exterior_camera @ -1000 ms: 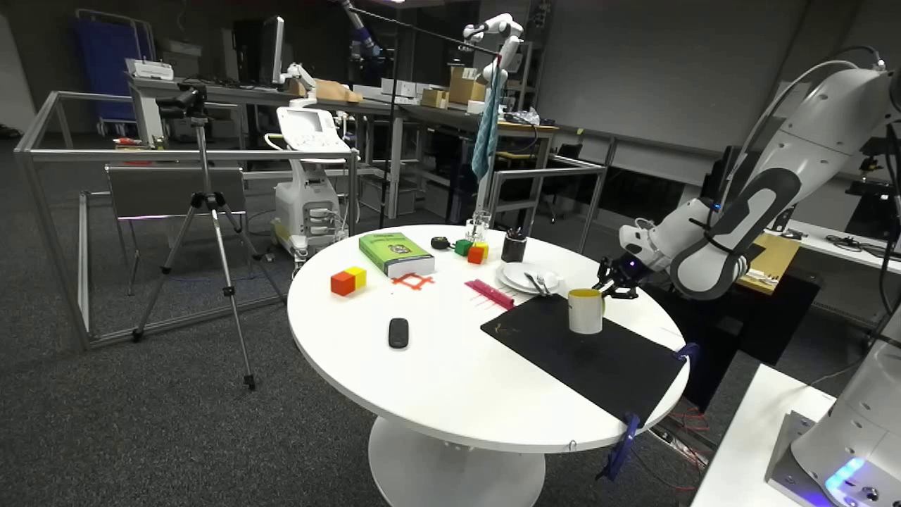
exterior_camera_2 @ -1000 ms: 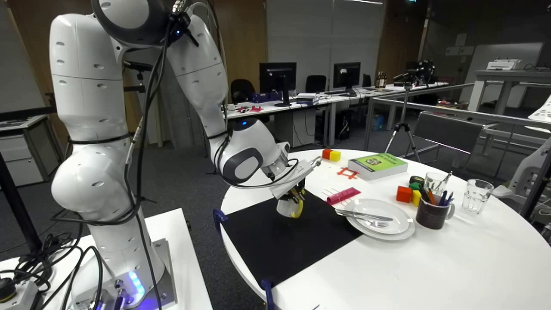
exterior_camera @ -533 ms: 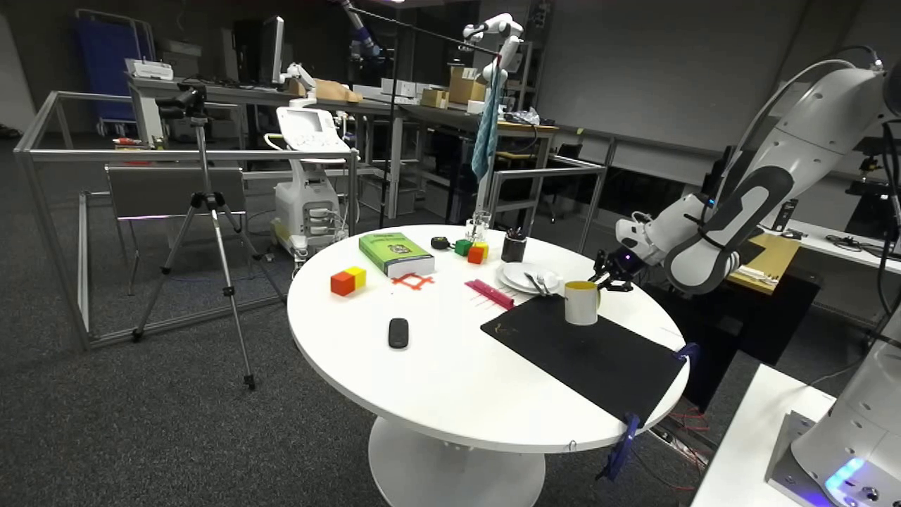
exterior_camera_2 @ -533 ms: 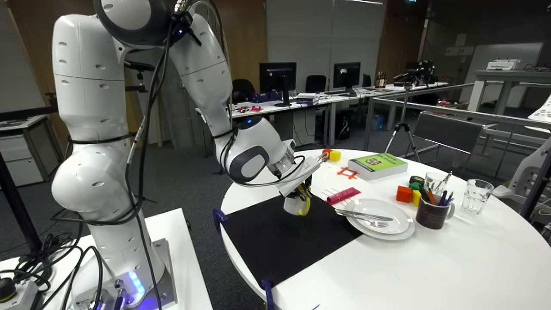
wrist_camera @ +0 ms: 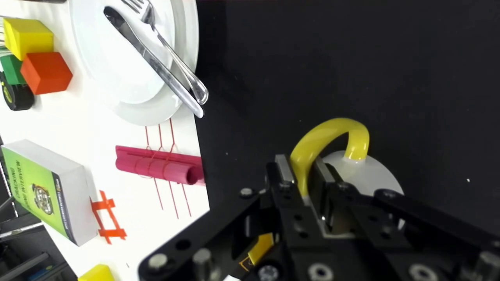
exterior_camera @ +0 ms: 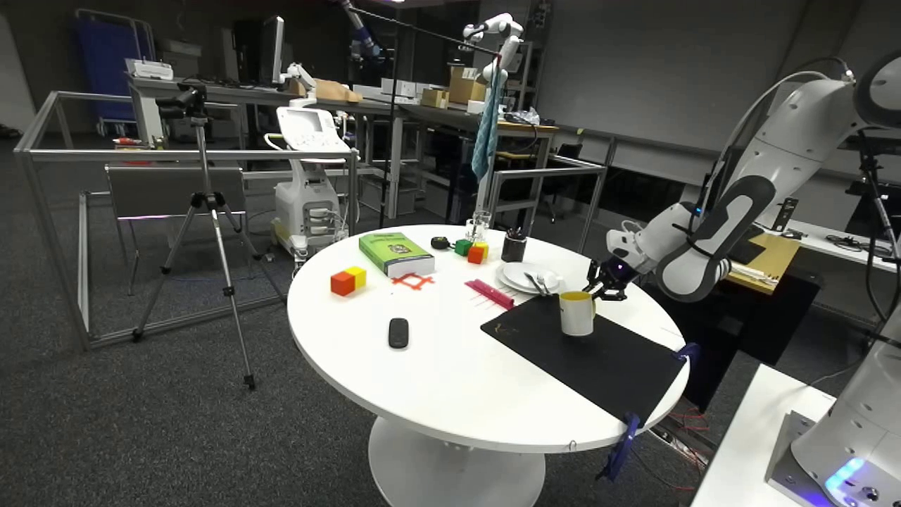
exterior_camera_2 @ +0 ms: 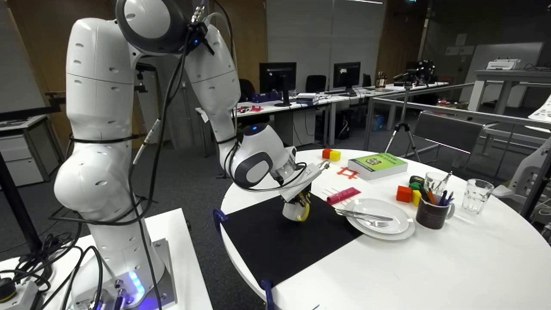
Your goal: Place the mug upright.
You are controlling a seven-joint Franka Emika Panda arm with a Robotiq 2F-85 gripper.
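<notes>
The mug is white outside with a yellow inside and yellow handle. It shows in both exterior views (exterior_camera: 577, 317) (exterior_camera_2: 292, 212), low over the black mat (exterior_camera: 612, 373). Its opening faces up, and the body leans slightly. Whether its bottom touches the mat I cannot tell. In the wrist view the yellow handle (wrist_camera: 332, 130) lies between the two fingers of my gripper (wrist_camera: 304, 171), which is closed around it. Part of the white mug body (wrist_camera: 369, 175) shows behind the right finger; the rest is hidden by the gripper. The gripper also shows in both exterior views (exterior_camera: 598, 285) (exterior_camera_2: 301, 200).
Stacked white plates (exterior_camera_2: 396, 211) with knife and fork stand beside the mat, near a magenta holder (exterior_camera_2: 343, 196). Beyond are a dark mug with pens (exterior_camera_2: 432, 215), glasses, blocks and a green book (exterior_camera_2: 379, 161). Blue clamps (exterior_camera_2: 219, 215) hold the mat at the table edge.
The gripper with the mug has moved away from the robot's base. The mug rose a little, then came down closer to the mat, staying in the fingers.
</notes>
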